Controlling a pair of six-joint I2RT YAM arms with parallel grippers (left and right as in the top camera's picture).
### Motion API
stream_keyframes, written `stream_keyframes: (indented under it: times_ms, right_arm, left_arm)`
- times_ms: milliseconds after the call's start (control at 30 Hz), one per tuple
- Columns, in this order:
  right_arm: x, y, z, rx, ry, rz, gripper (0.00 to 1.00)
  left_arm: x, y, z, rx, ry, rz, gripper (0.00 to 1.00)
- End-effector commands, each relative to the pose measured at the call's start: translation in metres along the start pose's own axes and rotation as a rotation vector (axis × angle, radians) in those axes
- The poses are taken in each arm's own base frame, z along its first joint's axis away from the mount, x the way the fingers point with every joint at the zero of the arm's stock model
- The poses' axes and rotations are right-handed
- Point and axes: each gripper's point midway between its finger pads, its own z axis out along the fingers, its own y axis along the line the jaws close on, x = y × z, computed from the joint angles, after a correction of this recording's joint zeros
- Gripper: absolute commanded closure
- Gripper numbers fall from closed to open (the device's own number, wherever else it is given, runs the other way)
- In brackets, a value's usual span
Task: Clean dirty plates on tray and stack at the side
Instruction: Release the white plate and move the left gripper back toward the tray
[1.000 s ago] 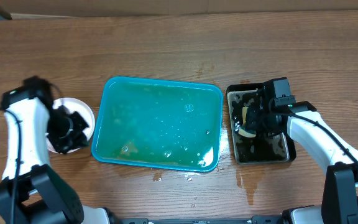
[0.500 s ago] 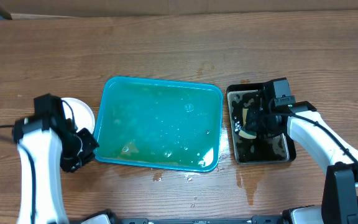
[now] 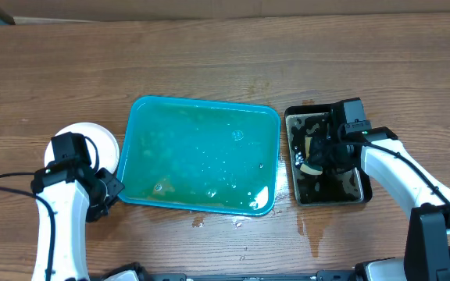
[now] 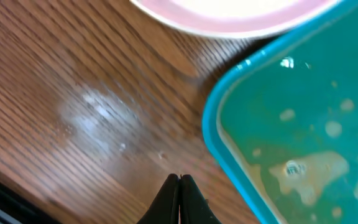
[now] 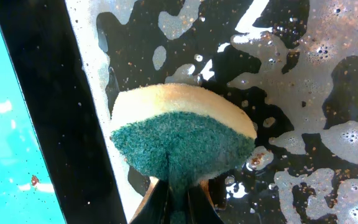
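- The wet teal tray [image 3: 198, 152] lies at the middle of the desk [image 3: 209, 62].
- A white plate [image 3: 100, 136] sits just left of it, partly under the left arm [image 3: 57, 226].
- The right gripper [image 3: 319, 154] holds a sponge [image 3: 312, 165] over the soapy black tray [image 3: 350, 191].

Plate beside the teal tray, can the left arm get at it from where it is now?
Probably yes. The plate lies just ahead of the left claw on bare wood beside the tray, with nothing between. The claw is shut and empty, so it would need to open first.
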Motion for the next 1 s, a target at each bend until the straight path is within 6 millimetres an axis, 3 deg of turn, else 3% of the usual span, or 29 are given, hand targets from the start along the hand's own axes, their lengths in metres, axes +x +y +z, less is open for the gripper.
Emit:
stream_keyframes:
  times_ms: [0, 467, 733, 967]
  right_arm:
    - [0.001, 0.001, 0.002, -0.007, 0.006, -0.006, 0.96]
    - [0.001, 0.001, 0.002, -0.007, 0.007, -0.005, 0.96]
    - [0.001, 0.001, 0.002, -0.007, 0.007, -0.005, 0.96]
    - [0.001, 0.001, 0.002, -0.007, 0.007, -0.005, 0.96]
  left_arm:
    - [-0.007, 0.013, 0.011, -0.09, -0.013, -0.048, 0.96]
    - [-0.008, 0.012, 0.051, -0.163, 0.078, -0.033, 0.96]
    - [-0.006, -0.018, 0.065, -0.017, 0.126, 0.103, 0.96]
    - [-0.001, -0.021, 0.065, -0.001, 0.15, 0.111, 0.96]
